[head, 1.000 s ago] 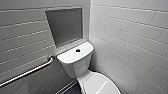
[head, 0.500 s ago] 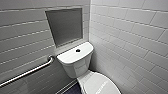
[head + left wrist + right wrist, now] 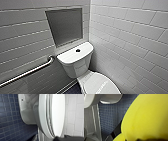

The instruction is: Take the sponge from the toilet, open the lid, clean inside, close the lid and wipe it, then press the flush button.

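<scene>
Sponge (image 3: 144, 117) is picked up, apparently clamped in my right gripper; lid (image 3: 100, 86) at five o'clock is shut; opening, cleaning, wiping, flushing left.

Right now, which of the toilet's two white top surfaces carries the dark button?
The flat rectangular tank top, with the flush button at its centre; the oval lid has none.

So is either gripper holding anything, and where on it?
The sponge looks held by the right arm, up off the floor; grip spot cannot be told.
</scene>
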Tool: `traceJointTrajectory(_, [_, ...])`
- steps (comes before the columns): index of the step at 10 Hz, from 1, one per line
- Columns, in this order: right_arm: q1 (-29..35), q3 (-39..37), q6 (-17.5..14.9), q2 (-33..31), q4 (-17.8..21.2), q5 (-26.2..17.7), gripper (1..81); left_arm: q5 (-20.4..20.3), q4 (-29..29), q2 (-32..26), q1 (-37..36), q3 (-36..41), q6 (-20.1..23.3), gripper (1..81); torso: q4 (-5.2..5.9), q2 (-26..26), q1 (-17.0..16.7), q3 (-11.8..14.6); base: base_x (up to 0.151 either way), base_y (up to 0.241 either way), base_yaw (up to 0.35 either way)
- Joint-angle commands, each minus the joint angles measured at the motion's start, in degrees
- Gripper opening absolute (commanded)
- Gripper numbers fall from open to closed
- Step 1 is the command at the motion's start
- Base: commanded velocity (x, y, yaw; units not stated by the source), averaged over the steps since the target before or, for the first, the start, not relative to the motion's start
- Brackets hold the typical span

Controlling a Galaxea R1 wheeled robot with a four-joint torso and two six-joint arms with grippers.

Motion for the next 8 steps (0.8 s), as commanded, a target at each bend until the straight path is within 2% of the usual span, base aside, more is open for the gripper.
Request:
traceJointTrajectory(1, [0.18,0.06,-0.10,-1.22,-1.91,-2.58,1.0,1.60,0.22,2.61,-5.28,-2.77,-1.60,81.1,0.00,0.00,0.00,0.00,0.000,0.000,0.000])
traceJointTrajectory(8, [-0.26,-3.63,-0.01,2.91,-3.76,-3.46,1.0,2.12,0.04,10.60,-9.15,-5.23,-1.69,81.1,0.00,0.00,0.00,0.00,0.000,0.000,0.000])
